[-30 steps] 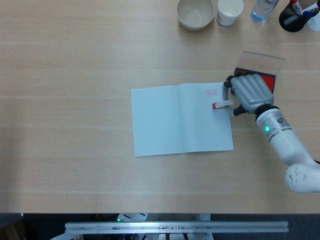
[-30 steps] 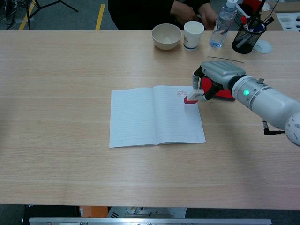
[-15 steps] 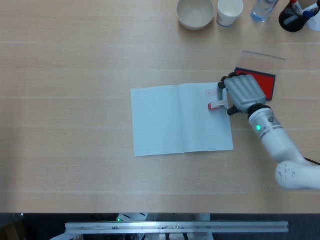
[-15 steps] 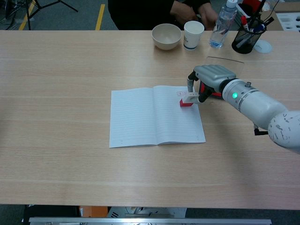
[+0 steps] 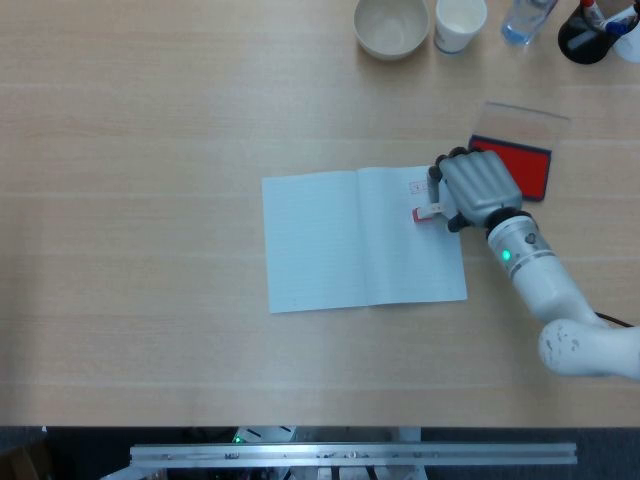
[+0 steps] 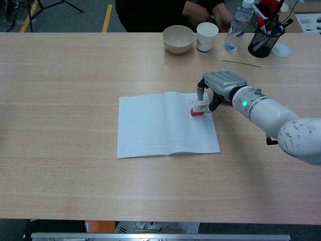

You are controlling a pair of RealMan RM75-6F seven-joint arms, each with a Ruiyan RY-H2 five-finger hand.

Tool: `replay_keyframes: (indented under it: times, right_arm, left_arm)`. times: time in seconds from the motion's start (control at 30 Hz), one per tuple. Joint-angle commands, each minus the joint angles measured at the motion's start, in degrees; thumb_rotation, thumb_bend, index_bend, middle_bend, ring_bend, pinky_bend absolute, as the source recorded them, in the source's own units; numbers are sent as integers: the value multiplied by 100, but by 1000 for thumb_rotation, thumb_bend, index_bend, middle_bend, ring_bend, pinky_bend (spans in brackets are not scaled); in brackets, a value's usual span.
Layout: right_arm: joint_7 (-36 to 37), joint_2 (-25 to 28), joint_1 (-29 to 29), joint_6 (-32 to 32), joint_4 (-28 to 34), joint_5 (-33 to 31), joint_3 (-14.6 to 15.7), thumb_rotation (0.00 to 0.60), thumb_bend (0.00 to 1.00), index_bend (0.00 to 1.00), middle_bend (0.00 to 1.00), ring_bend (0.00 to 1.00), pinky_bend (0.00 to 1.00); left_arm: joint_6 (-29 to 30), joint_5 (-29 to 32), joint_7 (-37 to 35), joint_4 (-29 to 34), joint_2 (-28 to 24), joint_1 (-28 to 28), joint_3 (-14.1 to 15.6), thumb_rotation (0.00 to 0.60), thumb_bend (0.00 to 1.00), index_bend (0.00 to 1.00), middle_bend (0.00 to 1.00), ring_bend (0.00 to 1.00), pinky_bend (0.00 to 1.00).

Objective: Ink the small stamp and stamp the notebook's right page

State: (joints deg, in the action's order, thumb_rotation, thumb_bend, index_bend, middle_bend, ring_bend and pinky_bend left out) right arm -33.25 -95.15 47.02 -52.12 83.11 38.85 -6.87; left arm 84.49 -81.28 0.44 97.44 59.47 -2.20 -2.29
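Observation:
An open notebook (image 5: 360, 238) (image 6: 165, 124) lies flat mid-table. My right hand (image 5: 474, 186) (image 6: 219, 84) holds the small white stamp with a red base (image 5: 427, 212) (image 6: 197, 109) over the upper part of the right page; whether the red base touches the paper I cannot tell. A small red stamped mark (image 5: 421, 186) (image 6: 193, 100) shows just above the stamp on that page. The red ink pad (image 5: 521, 166) in its dark tray lies right of the notebook, with its clear lid (image 5: 523, 116) behind it. My left hand is out of both views.
Along the far edge stand a beige bowl (image 5: 391, 25) (image 6: 178, 38), a paper cup (image 5: 459, 21) (image 6: 206, 36), a water bottle (image 6: 237, 24) and a black pen holder (image 6: 265, 39). A person sits behind the table at the top of the chest view.
My right hand has carried the stamp a little left and further over the right page, away from the ink pad, which now shows more fully.

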Motion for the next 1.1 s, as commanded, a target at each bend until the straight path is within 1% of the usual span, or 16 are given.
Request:
replay_keyframes:
  times: [0.03,0.87,1.1]
  right_arm:
    - [-13,-13,7,-3,-11,-14,10,600,294,617,404,243,243]
    - [-81,-184,67,86,-337,-215,53,600,294,617,404,243,243]
    - [-23,-132,50,47,-253,-131,26,600,294,617,404,243,243]
  left_arm:
    - [0,4,-9,-5,2,2,-2,600,260,130,127,111,83]
    - [-4,30,-39,-46,5,24,-9,600,260,130,127,111,83]
    - [4,23,-45,-46,4,26,-15,600,260,130,127,110,83]
